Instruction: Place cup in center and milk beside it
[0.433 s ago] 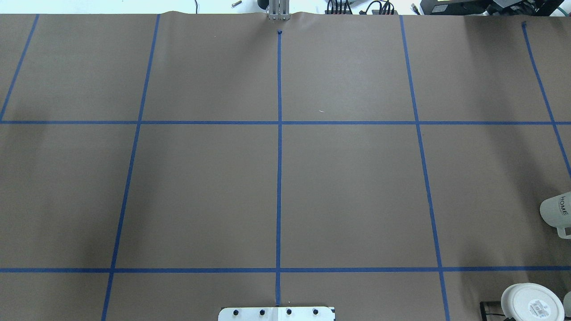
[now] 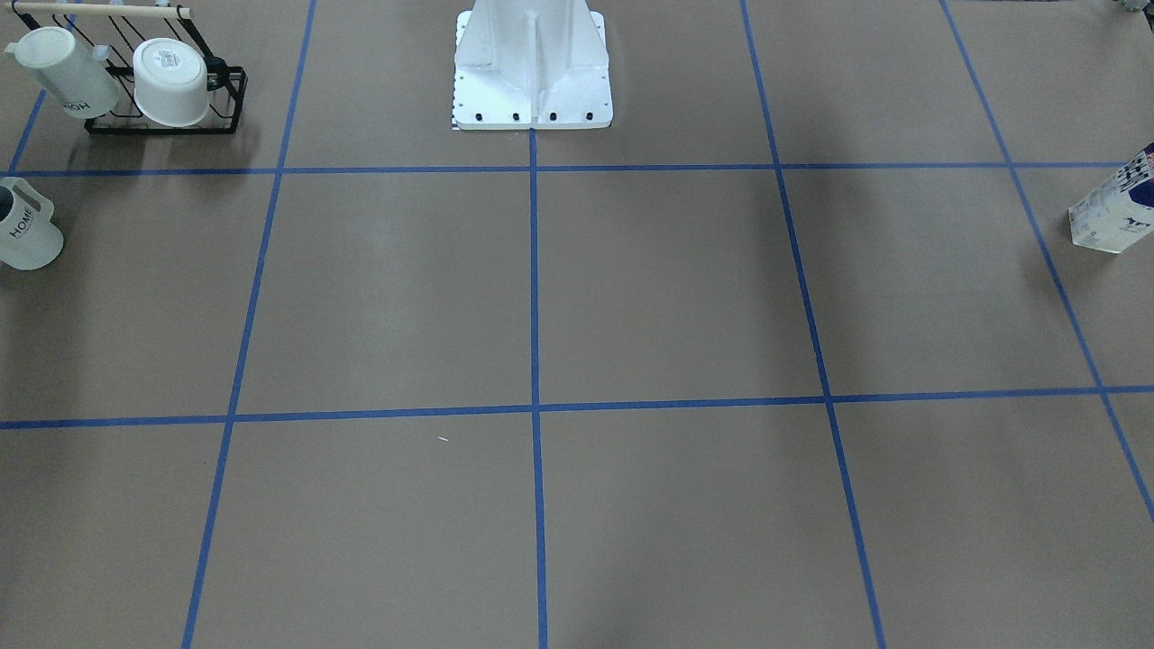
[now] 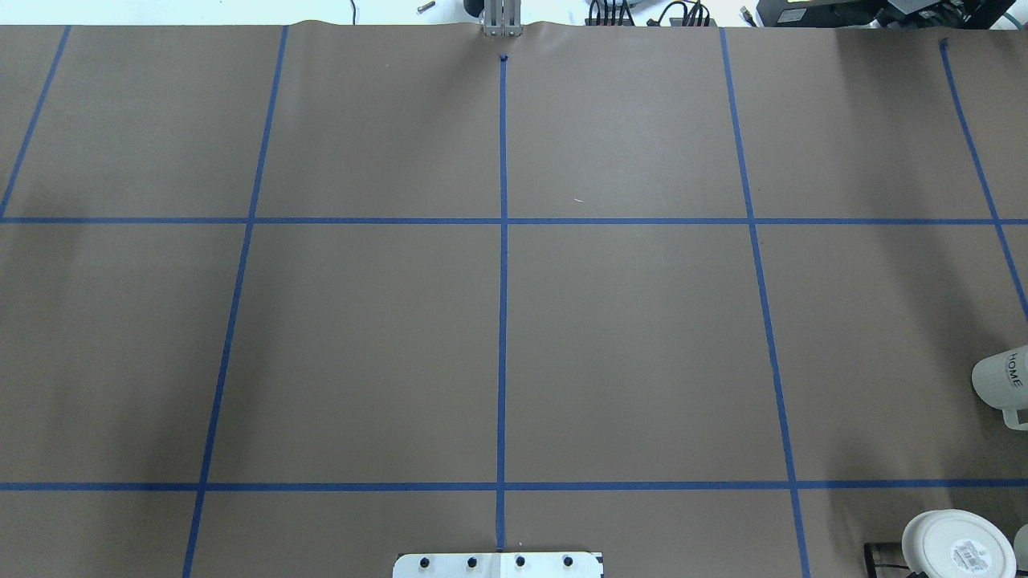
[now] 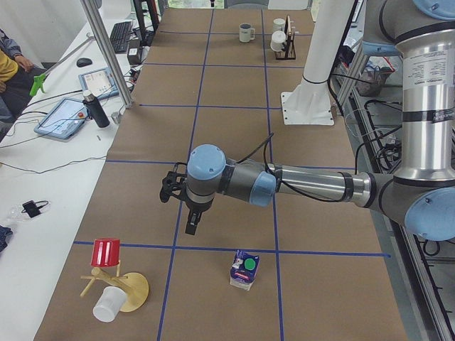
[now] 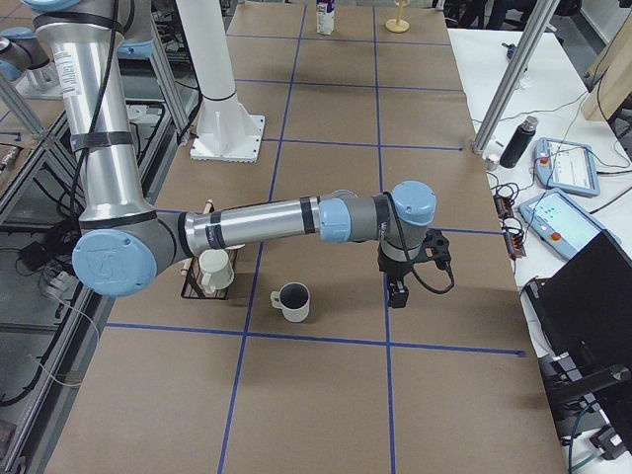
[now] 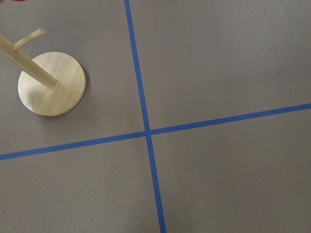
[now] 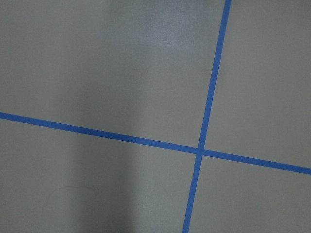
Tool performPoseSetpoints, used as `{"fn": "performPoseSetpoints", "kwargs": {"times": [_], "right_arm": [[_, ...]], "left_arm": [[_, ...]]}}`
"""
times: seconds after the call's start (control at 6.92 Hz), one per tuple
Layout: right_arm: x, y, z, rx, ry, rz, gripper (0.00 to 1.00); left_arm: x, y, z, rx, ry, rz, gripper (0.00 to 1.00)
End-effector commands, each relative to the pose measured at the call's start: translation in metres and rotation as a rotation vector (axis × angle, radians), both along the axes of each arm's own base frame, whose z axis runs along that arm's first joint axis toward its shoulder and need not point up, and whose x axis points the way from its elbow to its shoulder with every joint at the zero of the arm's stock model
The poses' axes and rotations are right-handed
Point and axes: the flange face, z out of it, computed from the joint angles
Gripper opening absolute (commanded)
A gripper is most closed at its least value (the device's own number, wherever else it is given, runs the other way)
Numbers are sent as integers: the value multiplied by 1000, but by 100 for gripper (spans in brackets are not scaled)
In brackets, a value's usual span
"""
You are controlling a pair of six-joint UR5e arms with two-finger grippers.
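The cup (image 2: 27,225), a white "HOME" mug with a dark inside, stands at the table's end on my right; it also shows in the overhead view (image 3: 1002,376) and the exterior right view (image 5: 292,301). The milk (image 2: 1113,212), a white and blue carton with a green cap, stands at the opposite end (image 4: 244,270). The center (image 3: 503,221) is a bare tape crossing. My left gripper (image 4: 190,226) hovers near the milk, apart from it. My right gripper (image 5: 397,292) hovers beside the cup, apart from it. I cannot tell whether either is open or shut.
A black wire rack (image 2: 225,99) with two other white mugs stands next to the cup. A wooden mug tree (image 4: 117,284) holds a red and a white cup near the milk; its base shows in the left wrist view (image 6: 52,83). The white robot base (image 2: 532,99) is at the table's edge.
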Motion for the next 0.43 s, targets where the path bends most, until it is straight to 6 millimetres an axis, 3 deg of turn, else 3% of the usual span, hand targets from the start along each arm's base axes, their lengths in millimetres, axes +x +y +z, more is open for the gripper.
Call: {"fn": "performPoseSetpoints", "kwargs": {"times": [0.0,0.29], "right_arm": [[1,21,3,1,-12,1,100],[1,80,14,-24,-13,-2,100]], "left_arm": [[-3,16,4,-21,14,-9,99],[-1,26,1,-57,34,-41,99]]}}
